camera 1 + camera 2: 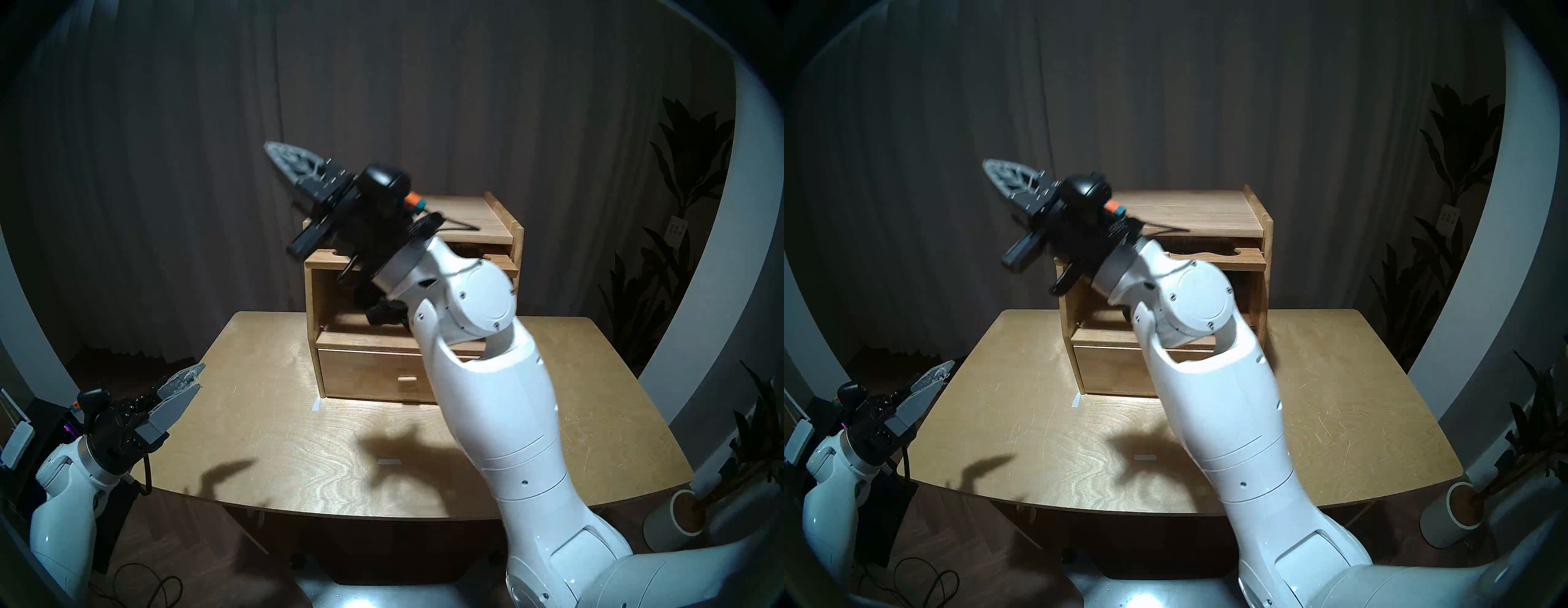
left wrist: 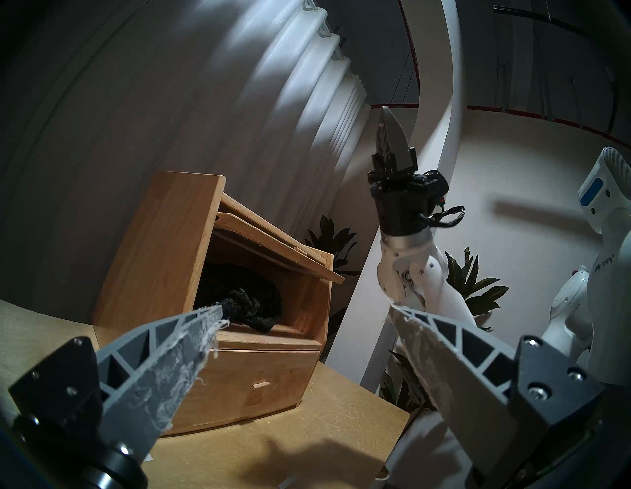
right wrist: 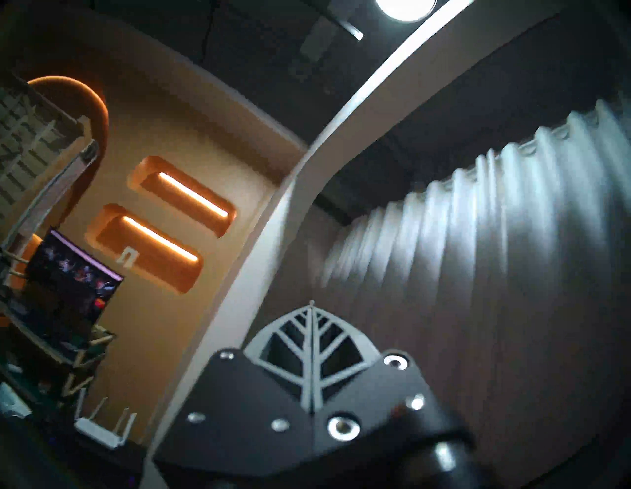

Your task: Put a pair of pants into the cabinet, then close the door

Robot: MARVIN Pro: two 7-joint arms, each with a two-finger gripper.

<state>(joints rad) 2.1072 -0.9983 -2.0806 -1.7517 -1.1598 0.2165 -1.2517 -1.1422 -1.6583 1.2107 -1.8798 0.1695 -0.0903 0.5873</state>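
Smooth light-wood cabinet (image 2: 153, 246) holds soft, seemingly knitted dark pants (image 2: 249, 304) (dimly lit); table (image 1: 263, 424) is glossy plywood.

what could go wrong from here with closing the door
1. The pants bulge toward the front edge of the cabinet, so the raised door may catch on fabric and stay ajar.
2. The right gripper is shut and raised above the cabinet, pointing away from the door; swinging down blind, its arm might bump the cabinet.

Wooden desk (image 1: 263, 429): white tape marks (image 1: 389, 462) near front edge centre; potted plant (image 1: 683, 509) beyond front-right corner; curtain (image 1: 382, 106) behind rear edge.
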